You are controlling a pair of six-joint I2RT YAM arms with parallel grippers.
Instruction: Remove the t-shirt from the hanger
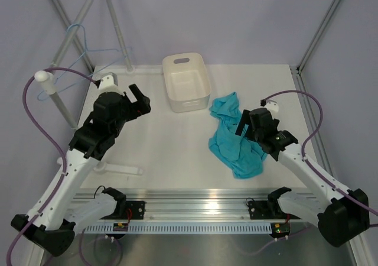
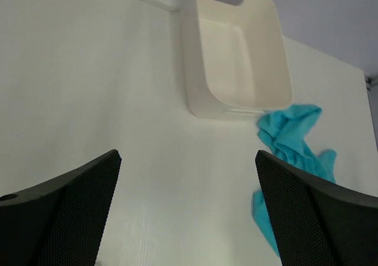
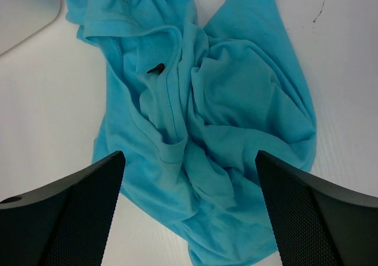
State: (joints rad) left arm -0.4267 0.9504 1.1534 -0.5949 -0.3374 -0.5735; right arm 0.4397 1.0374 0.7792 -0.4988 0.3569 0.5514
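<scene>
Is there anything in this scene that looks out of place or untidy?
Only the t-shirt: it lies crumpled in a heap on the table, right of the tub, while the hanger hangs bare on the rack at far left. Nothing looks spilled or broken.

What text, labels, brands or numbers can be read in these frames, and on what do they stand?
No text can be read.
Dark tag at the t-shirt neck: too small to read.
Coloured marks on the base rail: too small to read.
White tub: no print shows.
</scene>
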